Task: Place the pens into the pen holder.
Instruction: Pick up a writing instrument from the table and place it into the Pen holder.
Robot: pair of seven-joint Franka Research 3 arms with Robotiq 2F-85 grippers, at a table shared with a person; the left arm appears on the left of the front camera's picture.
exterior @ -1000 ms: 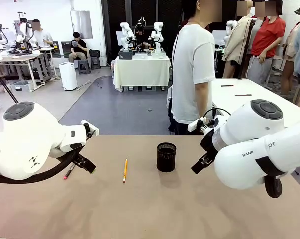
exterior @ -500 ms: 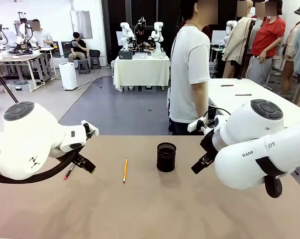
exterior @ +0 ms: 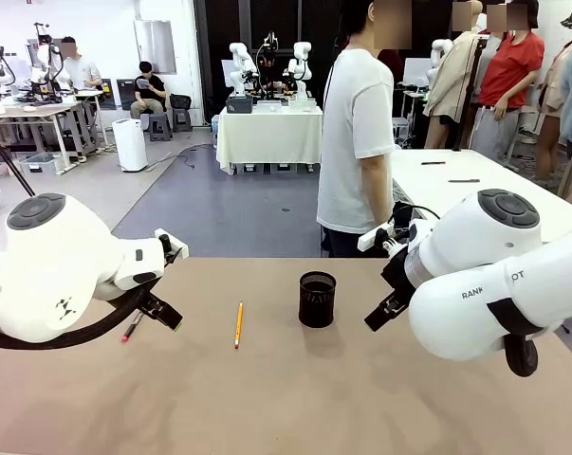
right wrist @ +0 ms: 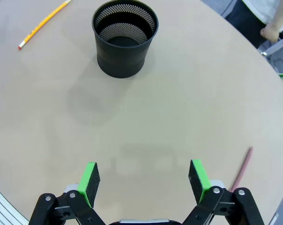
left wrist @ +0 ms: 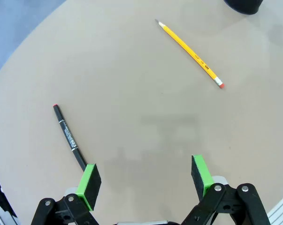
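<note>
Left fingers [left wrist: 90, 178] and right fingers [right wrist: 88, 182] hang wide apart, empty, because pencil [exterior: 238, 324], black pen [left wrist: 68, 137] and reddish pen [right wrist: 242, 168] lie outside the mid-frame pen holder [exterior: 317, 301].

Bright, even overhead light fell on the table [exterior: 267, 398]. Shadows were soft and faint, one lying beside the pen holder [right wrist: 122, 58]. Wrist views bowed at the edges, and focus was sharp.

Tan table [exterior: 286, 398] carried pen holder [exterior: 317, 299]; pencil [exterior: 238, 324] left of it, black pen [exterior: 131, 328] farther left, reddish pen [right wrist: 242, 168] right.
</note>
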